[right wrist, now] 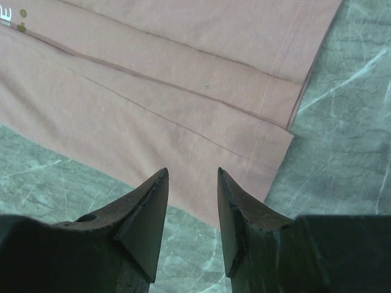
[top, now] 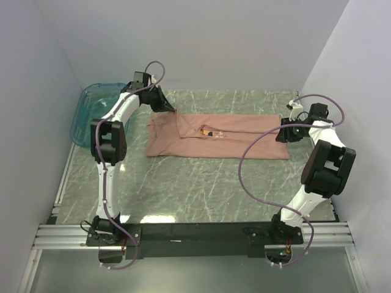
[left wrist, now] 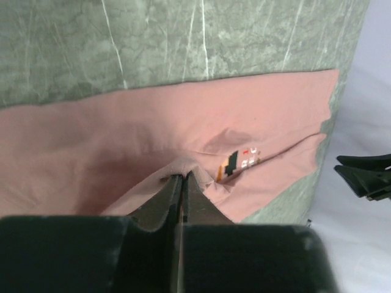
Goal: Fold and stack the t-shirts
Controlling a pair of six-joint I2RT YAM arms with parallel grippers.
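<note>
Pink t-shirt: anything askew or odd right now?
The dusty-pink cotton t-shirt lies mostly flat, but the left gripper pinches a raised ridge beside the chest print, half hiding it; at the hem, folded layers sit staggered.

Top external: set high behind the arm bases, angled down, whole table [top: 183, 183] covered. Wrist views: held close and low, aimed past own jaws. The t-shirt [top: 244, 137] is shared by all three.

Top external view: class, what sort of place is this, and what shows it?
Probably a robot lab test cell: left arm and right arm bolted to a metal rail, plain white walls enclosing a marble-patterned table, and one pink t-shirt laid out.
</note>
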